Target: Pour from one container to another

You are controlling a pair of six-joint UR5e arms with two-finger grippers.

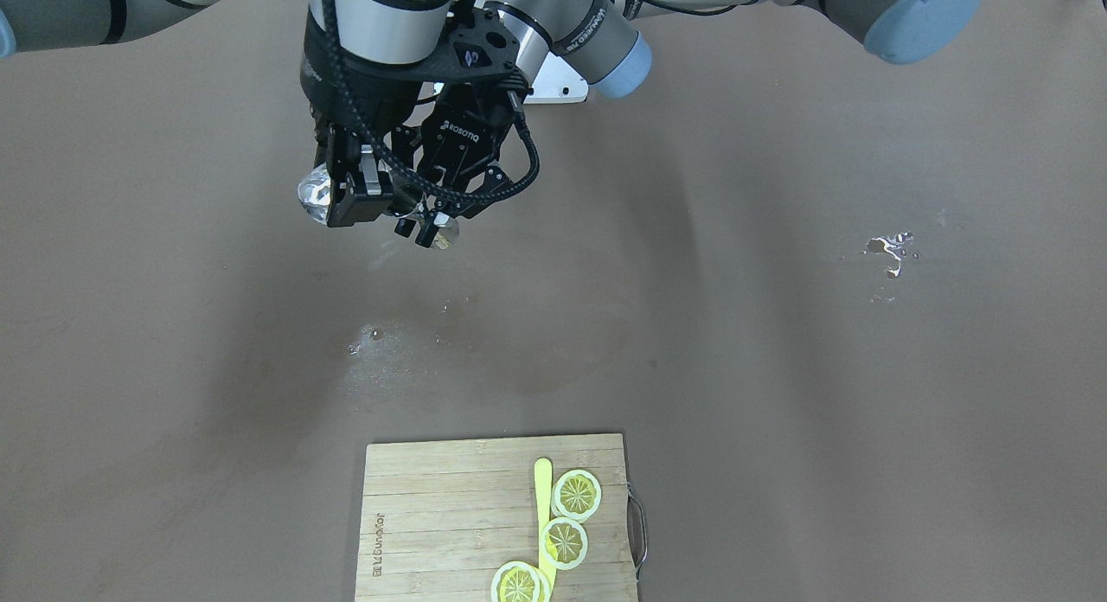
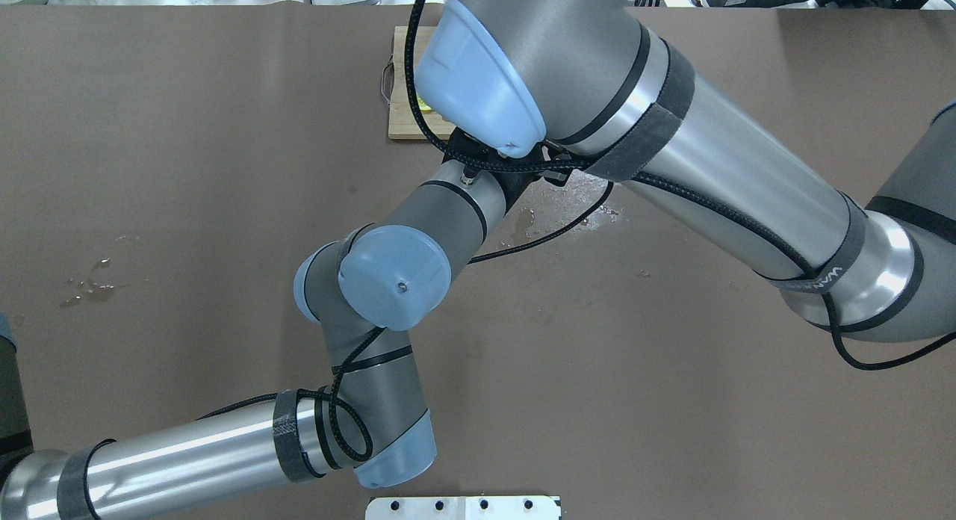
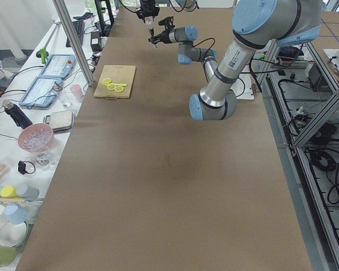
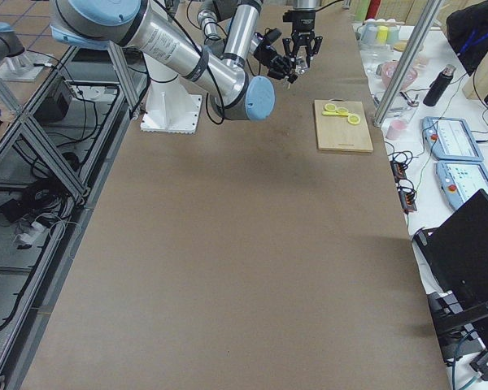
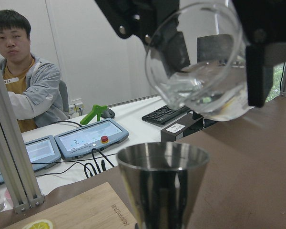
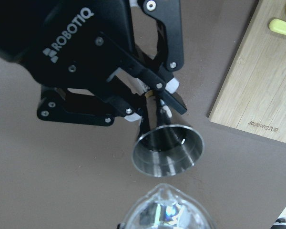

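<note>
In the left wrist view the clear glass beaker (image 5: 200, 71) hangs tilted just above the open mouth of the steel jigger (image 5: 162, 186), with clear liquid pooled in its lower side. My right gripper (image 5: 205, 52) is shut on the beaker, one dark finger on each side. My left gripper (image 6: 155, 102) is shut on the jigger (image 6: 168, 150) at its narrow waist and holds it upright. The beaker (image 6: 164, 212) shows at the bottom edge of the right wrist view. From the front, the beaker (image 1: 313, 193) and the jigger (image 1: 445, 232) are held close together above the table.
A bamboo cutting board (image 1: 432, 515) with lemon slices (image 1: 577, 495) and a yellow stick (image 1: 543, 515) lies on the operators' side. Wet patches (image 1: 372, 334) mark the brown table beneath the grippers, and another spill (image 1: 891, 252) lies off to the side. A seated person (image 5: 24, 71) is beyond the table.
</note>
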